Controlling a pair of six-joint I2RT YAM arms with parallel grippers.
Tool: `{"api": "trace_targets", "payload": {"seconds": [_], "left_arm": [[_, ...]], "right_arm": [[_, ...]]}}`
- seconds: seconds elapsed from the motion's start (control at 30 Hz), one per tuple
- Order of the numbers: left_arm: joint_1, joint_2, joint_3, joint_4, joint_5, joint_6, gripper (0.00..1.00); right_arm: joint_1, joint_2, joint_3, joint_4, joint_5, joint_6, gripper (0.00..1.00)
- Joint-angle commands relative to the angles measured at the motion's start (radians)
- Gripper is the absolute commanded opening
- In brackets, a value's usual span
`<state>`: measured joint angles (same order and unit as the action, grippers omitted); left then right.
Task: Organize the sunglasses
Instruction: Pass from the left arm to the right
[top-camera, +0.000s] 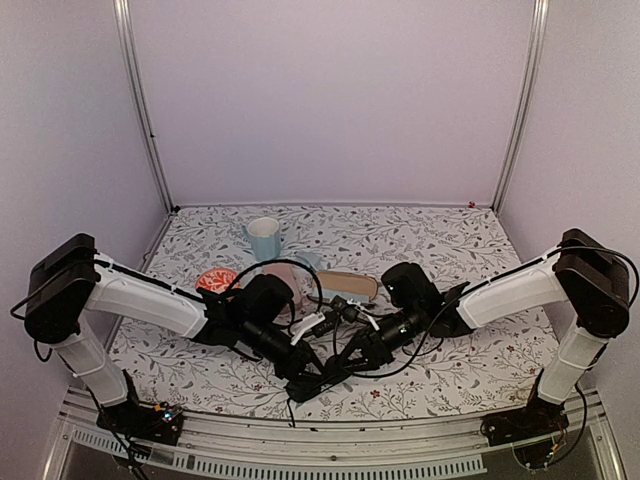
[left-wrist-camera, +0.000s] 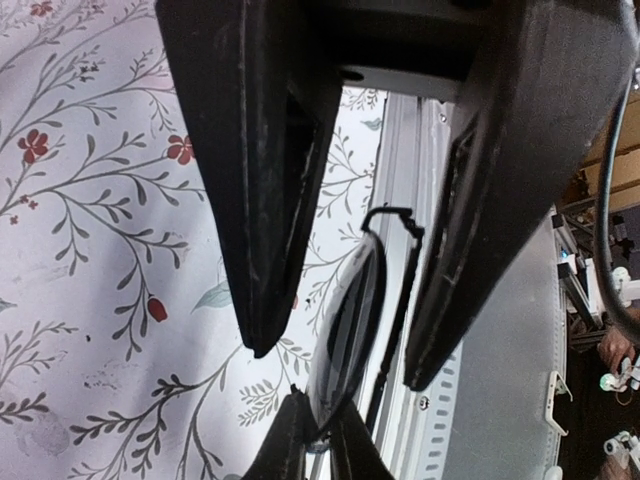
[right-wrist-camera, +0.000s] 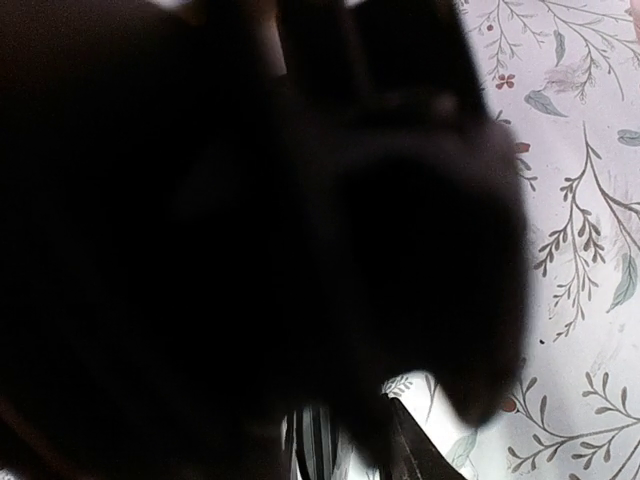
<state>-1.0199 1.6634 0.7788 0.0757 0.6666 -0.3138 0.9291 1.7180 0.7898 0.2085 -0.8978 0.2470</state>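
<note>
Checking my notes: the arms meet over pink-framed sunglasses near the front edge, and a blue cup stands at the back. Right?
Not quite: the sunglasses have a thin black frame, not pink; the left wrist view shows it. The arms do meet over them near the front edge, and the blue cup stands at the back.

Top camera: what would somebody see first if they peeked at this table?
The white left arm and white right arm meeting tip to tip at the near middle. Between them, thin black wire-framed sunglasses sit pinched by the left gripper. Behind, a pale blue cup stands on the flowery tablecloth.
</note>
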Motion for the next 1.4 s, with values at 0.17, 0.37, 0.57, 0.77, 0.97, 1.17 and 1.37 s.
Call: {"api": "trace_targets", "payload": {"seconds": [0.17,0.37,0.57,0.77,0.97,1.17,1.37], "left_arm": [[0.012,0.006,0.003,0.07,0.013,-0.016,0.09],[0.012,0.004,0.0,0.076,0.013,-0.02,0.09],[0.014,0.003,0.0,0.075,0.017,-0.021,0.09],[0.015,0.004,-0.004,0.083,0.021,-0.026,0.11],[0.017,0.006,-0.008,0.09,0.028,-0.032,0.13],[0.019,0.008,-0.011,0.09,0.029,-0.033,0.18],[0.024,0.004,-0.021,0.097,0.03,-0.037,0.24]], "right_arm": [[0.012,-0.018,-0.049,0.075,-0.06,-0.002,0.35],[0.011,-0.021,-0.058,0.091,-0.064,0.008,0.33],[0.011,-0.018,-0.057,0.095,-0.067,0.009,0.3],[0.004,-0.02,-0.067,0.111,-0.076,0.015,0.25],[-0.007,-0.035,-0.081,0.123,-0.091,0.023,0.23],[-0.019,-0.049,-0.095,0.119,-0.11,0.017,0.22],[-0.025,-0.064,-0.106,0.107,-0.126,0.006,0.22]]}}
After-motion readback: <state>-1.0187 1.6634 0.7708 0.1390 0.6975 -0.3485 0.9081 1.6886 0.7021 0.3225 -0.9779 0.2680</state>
